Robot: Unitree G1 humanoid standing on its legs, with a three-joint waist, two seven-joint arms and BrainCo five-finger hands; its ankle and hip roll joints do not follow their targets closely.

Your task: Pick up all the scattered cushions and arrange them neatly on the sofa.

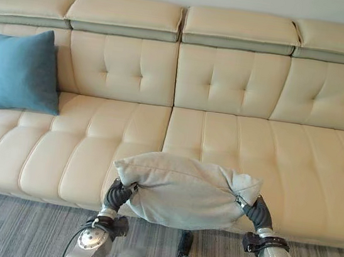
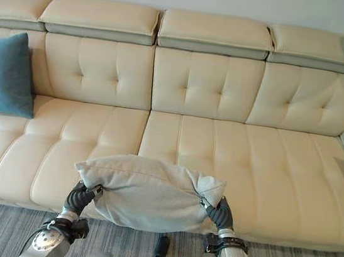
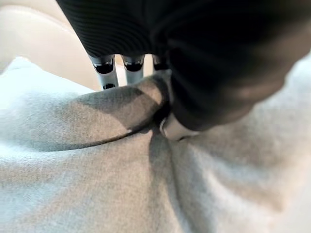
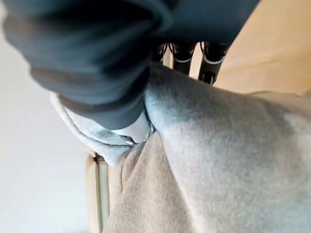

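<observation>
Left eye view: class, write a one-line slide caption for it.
Left hand and right hand grip a grey cushion before the cream sofa.

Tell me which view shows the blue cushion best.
The left eye view: the blue cushion stands whole against the sofa backrest. The right eye view cuts it at the edge; the wrist views show the grey cushion.

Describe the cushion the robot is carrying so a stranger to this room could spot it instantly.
Start at the long cream sofa along the wall, then drop to the front edge of its seat near the middle. There a plump grey cushion hangs between the left hand and right hand, each pinching one end. The blue cushion instead leans upright against the backrest at the sofa's left end.
</observation>
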